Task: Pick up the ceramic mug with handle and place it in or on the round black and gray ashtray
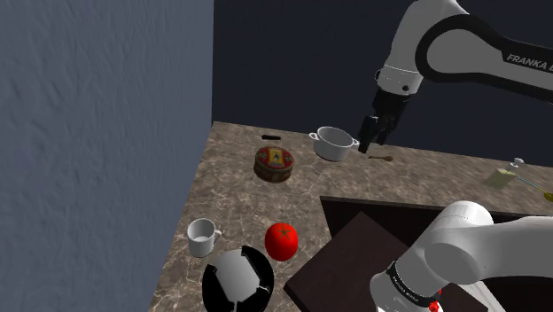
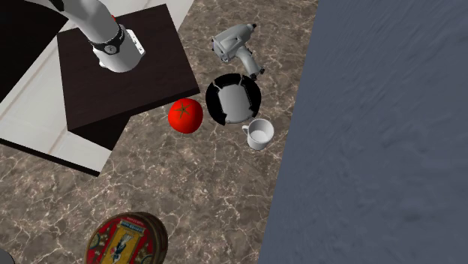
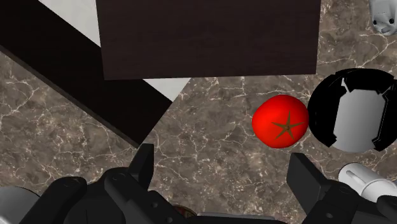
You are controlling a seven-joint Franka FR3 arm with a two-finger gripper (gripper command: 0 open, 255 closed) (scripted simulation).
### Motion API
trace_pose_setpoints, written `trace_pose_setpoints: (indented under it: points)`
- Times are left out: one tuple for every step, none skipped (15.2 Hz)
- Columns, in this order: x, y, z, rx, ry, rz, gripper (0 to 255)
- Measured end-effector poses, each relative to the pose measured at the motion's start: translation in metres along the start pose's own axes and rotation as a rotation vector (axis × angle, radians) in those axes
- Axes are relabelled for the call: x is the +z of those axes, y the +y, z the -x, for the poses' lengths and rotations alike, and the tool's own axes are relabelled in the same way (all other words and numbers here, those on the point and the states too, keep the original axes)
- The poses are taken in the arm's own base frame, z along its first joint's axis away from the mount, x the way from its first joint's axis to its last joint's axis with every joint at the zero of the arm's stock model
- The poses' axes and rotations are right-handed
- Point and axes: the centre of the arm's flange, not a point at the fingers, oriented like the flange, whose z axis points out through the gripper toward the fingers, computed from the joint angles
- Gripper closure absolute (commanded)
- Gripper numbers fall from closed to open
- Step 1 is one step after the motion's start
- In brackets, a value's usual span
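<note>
In the shoulder view we see the white mug (image 1: 203, 237) standing upright on the marbled tabletop (image 1: 239, 199), close to the edge that runs along the blue-grey wall (image 1: 97, 133), its handle turned toward a red tomato (image 1: 282, 241). Just beside both lies the round black and gray ashtray (image 1: 237, 280), apart from the mug and with nothing in it. Farther along the tabletop sit a round printed tin (image 1: 274, 164) and a white pot (image 1: 333, 143) with two handles. The black gripper (image 1: 372, 133) hangs over the tabletop just beside that pot, well apart from the mug, with its fingers parted. The dark stand (image 1: 354, 257) lies at the near edge. In the second exterior view the mug (image 2: 259, 134) stands open side up between the ashtray (image 2: 233, 100) and the wall (image 2: 375, 127), very near the ashtray's rim but not on it. The tomato (image 2: 185, 115) rests on the ashtray's other side, by the corner of the stand (image 2: 120, 71). A grey power tool (image 2: 236, 46) lies just beyond the ashtray, and the tin (image 2: 126, 238) is well apart from this group. In the wrist view the gripper (image 3: 222, 184) is open: its two fingers (image 3: 143, 162) stand wide apart with only bare tabletop (image 3: 210, 133) between them. Ahead of it the tomato (image 3: 280, 121) lies just beside the ashtray (image 3: 356, 109), near the stand (image 3: 210, 38).
</note>
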Motion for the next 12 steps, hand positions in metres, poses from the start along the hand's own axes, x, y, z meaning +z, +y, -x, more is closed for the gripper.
trace_pose_setpoints:
  points:
    - [0.0, 0.0, 0.0, 0.0, 0.0, 0.0, 0]
    - [0.003, -0.005, -0.002, -0.001, 0.001, 0.001, 0]
    - [0.008, -0.013, -0.008, -0.004, 0.001, 0.001, 0]
    - [0.015, -0.02, -0.013, -0.006, 0.002, 0.002, 0]
    - [0.022, -0.03, -0.018, -0.009, 0.004, 0.003, 0]
    - [0.027, -0.039, -0.023, -0.012, 0.006, 0.004, 0]
    - [0.036, -0.05, -0.027, -0.014, 0.007, 0.005, 0]
    - [0.042, -0.061, -0.031, -0.017, 0.009, 0.006, 0]
    - [0.049, -0.07, -0.038, -0.02, 0.011, 0.007, 0]
    - [0.057, -0.079, -0.041, -0.023, 0.013, 0.008, 0]
    - [0.063, -0.088, -0.048, -0.025, 0.015, 0.009, 0]
    - [0.069, -0.099, -0.054, -0.028, 0.016, 0.01, 0]
